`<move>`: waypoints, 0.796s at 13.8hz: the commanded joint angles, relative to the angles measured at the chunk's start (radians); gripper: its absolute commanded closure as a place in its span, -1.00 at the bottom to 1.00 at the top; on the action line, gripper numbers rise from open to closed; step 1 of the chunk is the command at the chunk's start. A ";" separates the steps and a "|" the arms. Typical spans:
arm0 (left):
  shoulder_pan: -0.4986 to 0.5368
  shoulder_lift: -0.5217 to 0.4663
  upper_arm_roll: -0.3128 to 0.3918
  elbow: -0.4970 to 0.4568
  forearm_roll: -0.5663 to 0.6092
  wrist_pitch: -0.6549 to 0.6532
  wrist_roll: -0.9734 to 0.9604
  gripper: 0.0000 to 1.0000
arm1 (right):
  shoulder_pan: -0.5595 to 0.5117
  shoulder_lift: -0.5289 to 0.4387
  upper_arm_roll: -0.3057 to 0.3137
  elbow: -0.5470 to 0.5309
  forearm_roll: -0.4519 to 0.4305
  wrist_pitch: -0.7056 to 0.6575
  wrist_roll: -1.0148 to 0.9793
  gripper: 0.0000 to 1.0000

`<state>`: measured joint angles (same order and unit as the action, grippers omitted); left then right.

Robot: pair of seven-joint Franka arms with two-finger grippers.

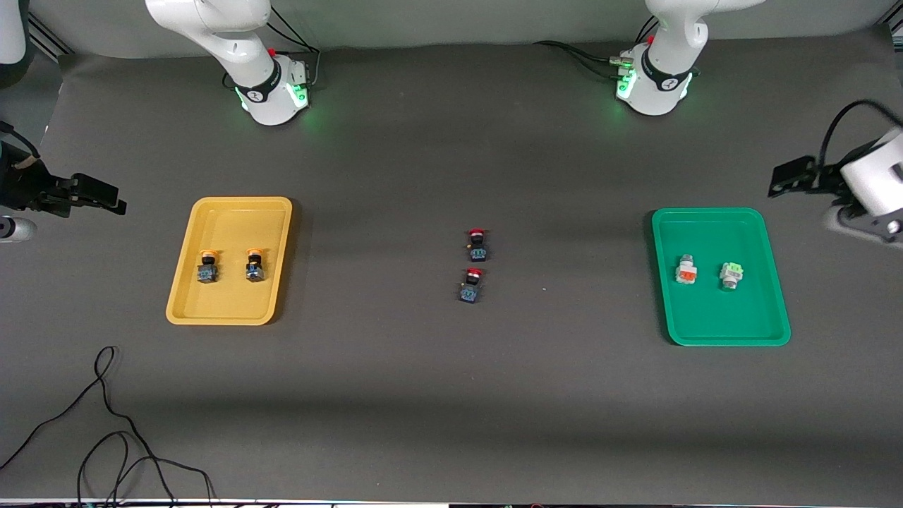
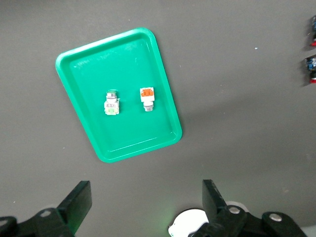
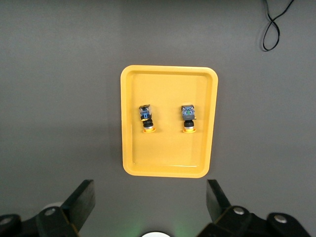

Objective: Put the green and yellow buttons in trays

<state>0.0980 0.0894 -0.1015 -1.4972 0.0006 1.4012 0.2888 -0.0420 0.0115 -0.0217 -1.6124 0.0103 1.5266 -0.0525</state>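
Two yellow-orange capped buttons [image 1: 207, 266] [image 1: 255, 264] lie side by side in the yellow tray [image 1: 229, 307] toward the right arm's end. The right wrist view shows them [image 3: 146, 118] [image 3: 188, 117] in that tray [image 3: 168, 158]. The pale-green capped white button [image 1: 731, 275] lies in the green tray [image 1: 719, 324] toward the left arm's end, and shows in the left wrist view [image 2: 111, 102] in the tray [image 2: 133, 64]. My left gripper [image 1: 783, 180] [image 2: 146, 197] is open and empty, raised beside the green tray. My right gripper [image 1: 106, 197] [image 3: 150, 197] is open and empty, raised beside the yellow tray.
An orange-capped white button [image 1: 686, 271] [image 2: 147, 98] lies in the green tray beside the pale-green one. Two red-capped black-blue buttons [image 1: 477, 244] [image 1: 471, 285] stand mid-table. Black cables [image 1: 106, 423] lie near the front edge at the right arm's end.
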 commanded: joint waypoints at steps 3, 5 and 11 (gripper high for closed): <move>-0.052 0.046 0.002 0.067 -0.002 -0.039 -0.111 -1.00 | -0.006 -0.031 0.016 -0.027 -0.023 0.017 0.026 -1.00; -0.087 0.053 0.000 0.101 0.010 -0.039 -0.132 -1.00 | -0.006 -0.031 0.016 -0.027 -0.023 0.017 0.026 -1.00; -0.157 0.038 0.044 0.091 0.016 -0.038 -0.135 -1.00 | 0.010 -0.027 0.006 -0.018 -0.023 0.017 0.026 -1.00</move>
<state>0.0055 0.1339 -0.1008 -1.4137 0.0017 1.3867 0.1681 -0.0401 0.0043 -0.0164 -1.6148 0.0070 1.5290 -0.0477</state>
